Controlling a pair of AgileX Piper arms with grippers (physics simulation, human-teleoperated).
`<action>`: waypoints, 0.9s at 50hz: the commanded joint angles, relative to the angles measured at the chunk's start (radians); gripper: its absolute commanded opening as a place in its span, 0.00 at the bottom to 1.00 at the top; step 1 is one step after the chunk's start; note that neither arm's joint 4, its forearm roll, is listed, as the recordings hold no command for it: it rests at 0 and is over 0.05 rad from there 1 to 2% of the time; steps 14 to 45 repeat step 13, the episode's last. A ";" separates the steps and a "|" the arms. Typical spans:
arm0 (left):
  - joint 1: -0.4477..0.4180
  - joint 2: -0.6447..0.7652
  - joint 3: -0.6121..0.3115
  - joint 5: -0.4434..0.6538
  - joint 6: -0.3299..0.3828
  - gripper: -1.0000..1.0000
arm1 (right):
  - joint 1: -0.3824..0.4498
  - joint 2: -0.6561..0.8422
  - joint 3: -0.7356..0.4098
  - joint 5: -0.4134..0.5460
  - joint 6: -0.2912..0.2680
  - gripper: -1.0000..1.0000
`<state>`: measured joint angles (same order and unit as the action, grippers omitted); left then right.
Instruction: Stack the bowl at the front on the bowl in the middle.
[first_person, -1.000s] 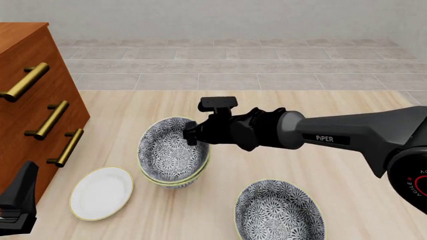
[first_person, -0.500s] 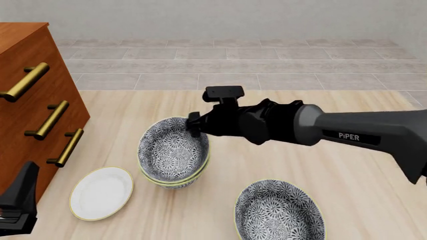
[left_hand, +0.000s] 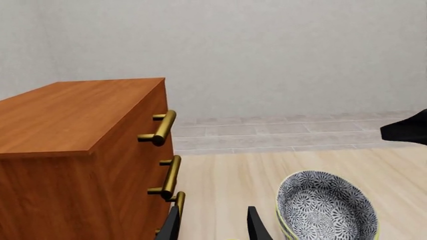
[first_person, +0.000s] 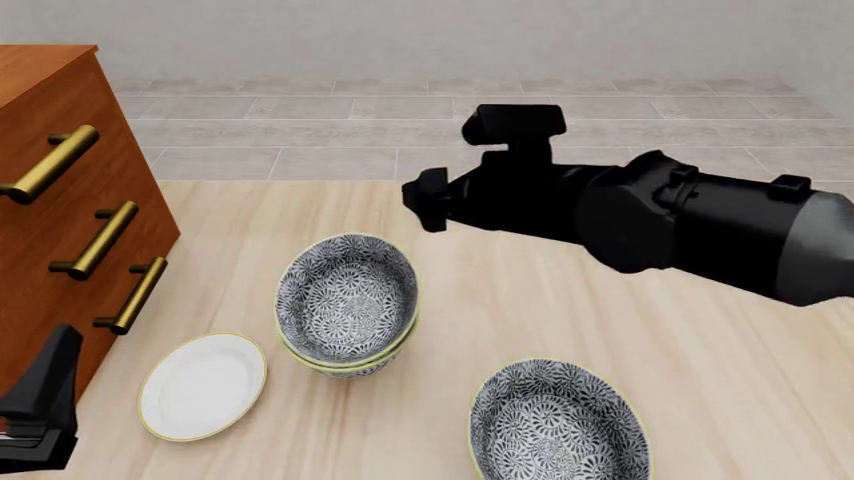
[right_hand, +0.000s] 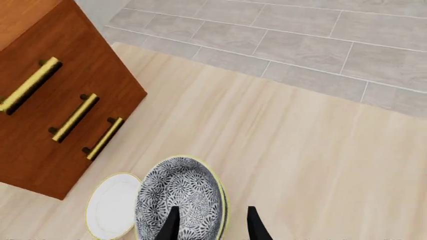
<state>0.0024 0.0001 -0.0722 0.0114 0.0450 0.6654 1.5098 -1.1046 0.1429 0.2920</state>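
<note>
Lifted since 1 second ago, the right gripper (first_person: 424, 203) now hangs open above the 2 stacked bowls (first_person: 347, 305). Left gripper (first_person: 40, 420) sits open beside the wooden dresser (first_person: 67, 230), white plate (first_person: 203, 385) nearby; a 3rd bowl (first_person: 561, 425) lies nearest, rightward.

left: dresser (first_person: 60, 200) walls the edge | centre: stacked bowls (first_person: 347, 303), plate (first_person: 203, 385) beside | front: lone bowl (first_person: 561, 425) | bare table (first_person: 694, 350) right

A plain pale wall (first_person: 400, 35) backs grey floor tiles (first_person: 334, 125), with a brass-handled wooden dresser (first_person: 54, 230) beside the table (first_person: 747, 400).
</note>
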 joint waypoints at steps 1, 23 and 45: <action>-0.013 0.000 0.003 0.002 -0.029 1.00 | -0.005 -0.167 0.053 0.030 -0.038 1.00; -0.018 0.000 0.003 0.003 -0.030 1.00 | -0.012 -0.291 0.100 0.042 -0.047 1.00; -0.018 0.000 0.003 0.003 -0.030 1.00 | -0.012 -0.291 0.100 0.042 -0.047 1.00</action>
